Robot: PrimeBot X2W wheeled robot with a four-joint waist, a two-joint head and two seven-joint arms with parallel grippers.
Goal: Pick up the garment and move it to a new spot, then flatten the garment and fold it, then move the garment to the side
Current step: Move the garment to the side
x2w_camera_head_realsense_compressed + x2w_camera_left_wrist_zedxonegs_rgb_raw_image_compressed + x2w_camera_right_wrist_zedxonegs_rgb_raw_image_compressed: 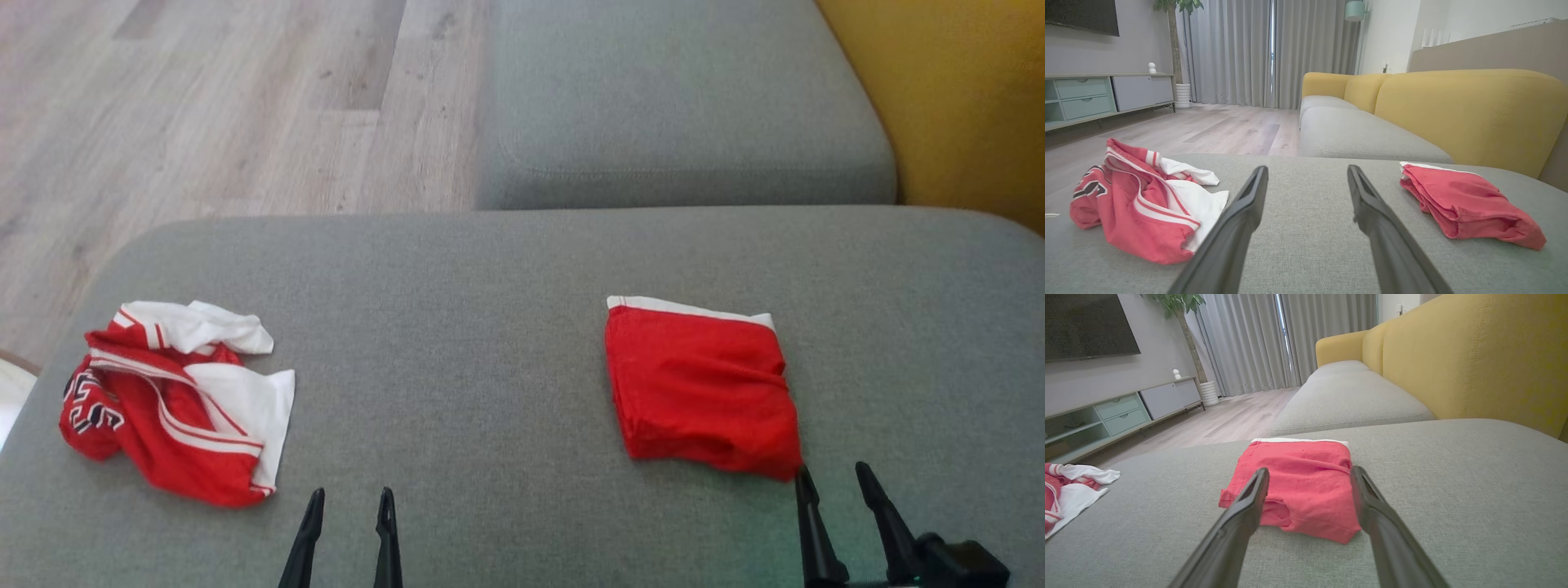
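Note:
A crumpled red and white garment [175,400] lies in a heap at the left of the grey cushion [457,327]; the left wrist view has it as the crumpled garment [1139,208] left of the fingers. A red garment folded into a neat square [702,388] rests at the right, its white band on the far edge. My left gripper [349,494] stands open just right of the crumpled heap, holding nothing. My right gripper [834,472] is open at the folded garment's near right corner, its left fingertip close to the cloth. The folded garment [1298,486] lies just beyond the right gripper [1309,469].
A second grey seat cushion [678,106] lies beyond, with the yellow sofa back [963,106] at the right. Wooden floor [212,106] spreads to the far left past the cushion's rounded edge. A TV cabinet [1094,98] and grey curtains [1249,49] stand across the room.

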